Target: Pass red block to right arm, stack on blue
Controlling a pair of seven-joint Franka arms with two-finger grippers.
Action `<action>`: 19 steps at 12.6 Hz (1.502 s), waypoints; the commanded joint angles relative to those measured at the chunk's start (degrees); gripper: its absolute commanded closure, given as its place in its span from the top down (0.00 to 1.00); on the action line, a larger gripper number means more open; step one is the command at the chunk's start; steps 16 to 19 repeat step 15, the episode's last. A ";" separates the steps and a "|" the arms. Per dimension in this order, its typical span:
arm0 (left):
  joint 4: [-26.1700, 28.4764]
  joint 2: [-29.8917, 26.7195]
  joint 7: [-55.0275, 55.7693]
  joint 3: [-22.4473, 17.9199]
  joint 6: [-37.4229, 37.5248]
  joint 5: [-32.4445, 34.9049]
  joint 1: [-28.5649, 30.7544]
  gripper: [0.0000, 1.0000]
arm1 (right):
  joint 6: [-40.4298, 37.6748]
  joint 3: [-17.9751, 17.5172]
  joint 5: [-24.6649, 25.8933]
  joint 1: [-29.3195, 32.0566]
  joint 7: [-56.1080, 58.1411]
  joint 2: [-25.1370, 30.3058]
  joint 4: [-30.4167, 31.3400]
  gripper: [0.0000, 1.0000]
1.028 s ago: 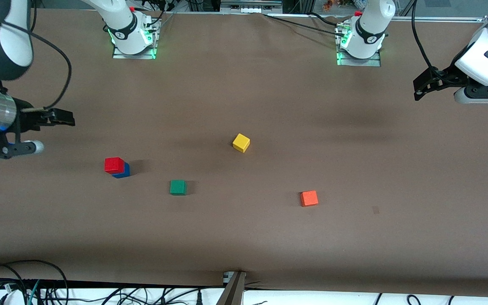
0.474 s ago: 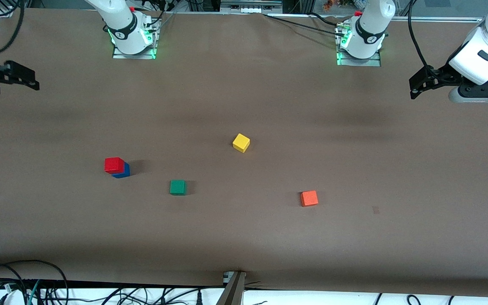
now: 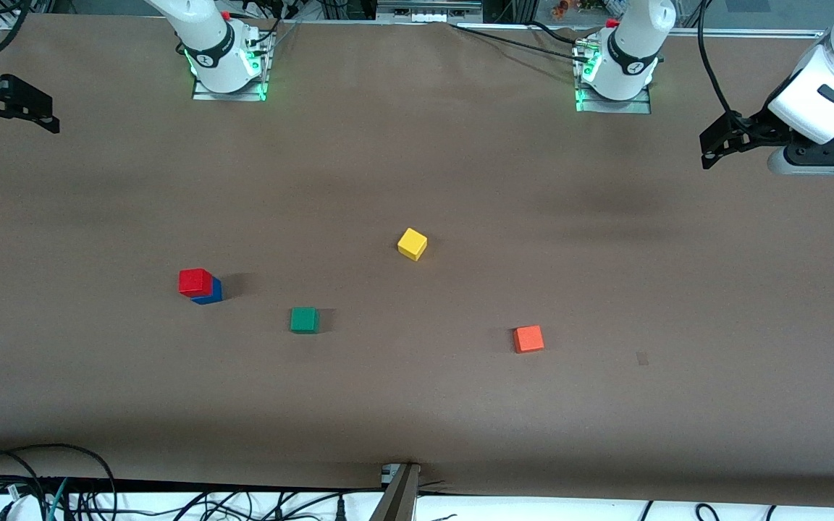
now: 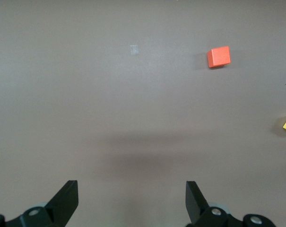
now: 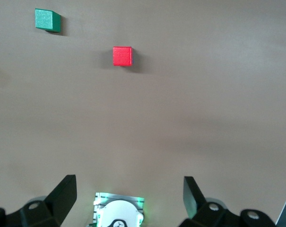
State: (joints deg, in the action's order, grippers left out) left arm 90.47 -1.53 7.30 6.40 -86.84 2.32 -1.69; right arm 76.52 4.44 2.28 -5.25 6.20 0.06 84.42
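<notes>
Wide table [image 3: 417,405] under brown matte covering, softly shadowed in broad patches. Small pale mark [image 3: 642,358] on the covering toward the left arm's end. Nearer the front camera than the table edge, a white strip [image 3: 605,510] strewn with black cables [image 3: 40,492]. Even, diffuse overhead light.

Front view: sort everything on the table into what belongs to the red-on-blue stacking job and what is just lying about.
Belongs to the job:
- small red cube, sitting on top of the small blue cube
- right gripper, open, up over the table's right-arm end
- left gripper, open, up over the left-arm end

Just lying about:
- small yellow cube
- small green cube
- small orange-red cube
</notes>
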 commanded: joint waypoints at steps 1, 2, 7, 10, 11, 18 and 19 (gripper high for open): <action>-1.53 0.74 -0.18 0.37 0.88 -0.29 0.11 1.00 | -0.49 -2.07 0.80 1.03 -2.24 0.48 0.75 1.00; -1.53 0.65 -0.36 0.37 1.14 -0.21 0.11 1.00 | -0.67 -1.81 0.89 1.03 -2.07 -0.49 0.22 1.00; -1.62 0.65 0.17 1.77 2.11 -0.12 0.11 1.00 | -1.55 -1.72 1.06 1.03 -2.06 -3.22 -3.12 1.00; -1.62 0.65 0.26 1.77 2.11 -0.12 0.20 1.00 | -1.46 -1.46 1.06 1.03 -2.06 -3.22 -3.12 1.00; -1.62 0.65 0.26 1.69 2.11 -0.21 0.20 1.00 | -1.37 -1.46 1.06 1.03 -2.06 -3.22 -3.12 1.00; -1.53 0.65 0.26 1.69 2.11 -0.21 0.20 1.00 | -1.28 -1.46 0.98 1.12 -2.06 -3.22 -3.12 1.00; -1.53 0.65 0.26 1.69 2.11 -0.21 0.20 1.00 | -1.28 -1.46 0.98 1.12 -2.06 -3.22 -3.12 1.00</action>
